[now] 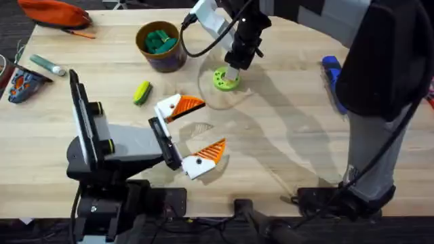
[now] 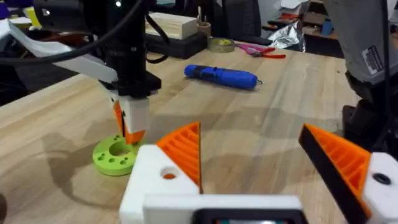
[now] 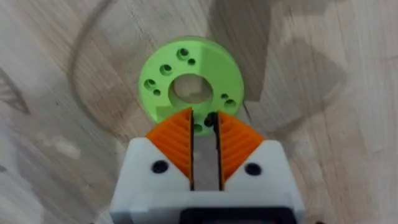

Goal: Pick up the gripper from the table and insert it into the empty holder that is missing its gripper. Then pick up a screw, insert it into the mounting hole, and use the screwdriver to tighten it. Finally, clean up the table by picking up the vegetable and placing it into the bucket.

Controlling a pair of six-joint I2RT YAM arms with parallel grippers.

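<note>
Currently the screw step appears to be in hand. The right gripper [image 1: 230, 71] is lowered onto a green disc [image 3: 189, 78] drilled with holes. Its orange pads [image 3: 177, 140] are drawn almost together, and a small dark screw [image 3: 210, 118] appears to be pinched at their tips, though a firm hold cannot be confirmed.

The left gripper [image 1: 192, 132] is held wide open near the right gripper, on the side nearer the arms' bases. Each of its two white blocks carries an orange finger, so the insertion step is judged done. The holder [image 1: 166, 107] with the mounting hole is taken to be one of these blocks.

The screwdriver [image 1: 330, 74] lies flat on the table [image 1: 285, 135], well apart from the right gripper and untouched. The vegetable [image 1: 141, 93] lies on the other side of that gripper, near the bucket [image 1: 161, 44] – cleanup is not yet begun.

Next, a straight lift off the disc is called for, then a carry toward the left gripper – the screw kept upright and lined up with the mounting hole.
</note>
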